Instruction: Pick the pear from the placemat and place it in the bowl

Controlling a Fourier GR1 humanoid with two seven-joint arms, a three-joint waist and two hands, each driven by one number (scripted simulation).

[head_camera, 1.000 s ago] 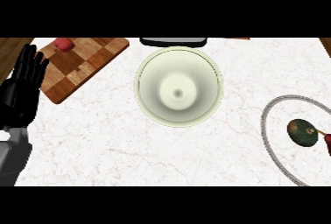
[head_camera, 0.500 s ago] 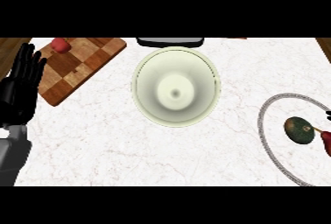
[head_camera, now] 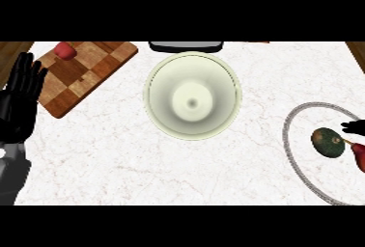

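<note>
the pear (head_camera: 329, 143) lies on the placemat (head_camera: 299, 120) at right, the bowl (head_camera: 192, 96) holds nothing. right hand (head_camera: 354, 127) barely shows; its fingers' state i cannot tell. left hand (head_camera: 20, 99) rests open.

The white marble counter (head_camera: 214, 169) holds a big pale green bowl (head_camera: 192, 96) mid-counter, a checkered wooden board (head_camera: 85, 72) at its far left corner, and a round grey-edged placemat (head_camera: 296, 159) at its right edge.

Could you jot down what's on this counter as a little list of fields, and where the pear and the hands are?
bowl: pale bowl, mid-counter, nothing in it
pear: red pear, on the round placemat at right
right hand: black fingers at right edge, beside the pear
left hand: left hand open, resting at left edge
board: checkered cutting board, small red item on it
</note>
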